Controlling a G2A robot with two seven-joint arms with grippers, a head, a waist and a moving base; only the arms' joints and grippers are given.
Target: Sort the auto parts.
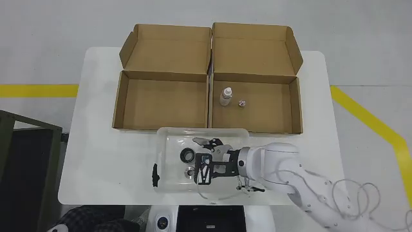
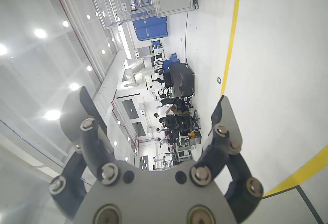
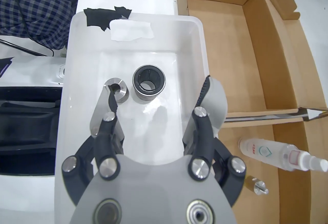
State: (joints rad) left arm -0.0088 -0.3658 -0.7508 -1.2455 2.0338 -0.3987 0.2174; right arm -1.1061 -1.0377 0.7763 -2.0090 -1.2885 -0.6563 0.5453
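A white tabletop (image 1: 96,135) carries 2 open cardboard boxes side by side, and a clear plastic tub (image 3: 174,38) just in front of them, on the robot's side.

The right hand (image 3: 159,84) hangs over the tub with its 2 fingers spread wide and nothing between them. 1 fingertip (image 3: 110,97) lies across the edge of a silver ring (image 3: 120,93) on the tub floor; whether it touches the ring cannot be told. Just beside the silver ring stands a black sleeve (image 3: 149,82), upright with its bore facing up, inside the span of the open fingers. The other finger sits close to the tub wall nearest the boxes.

The tub's far end wall bears a strip of black tape (image 3: 102,17) and a white label (image 3: 132,30).

The left box (image 1: 161,103) has a bare floor. The right box (image 1: 270,113) holds a white spray bottle (image 1: 225,96) and, near it, a small metal piece (image 1: 242,102). From the right wrist, the bottle stands upright with the metal piece just beside it.

The left hand (image 2: 152,97) is away from the tabletop, pointing out at the room. Its fingers are wide apart and it holds nothing.
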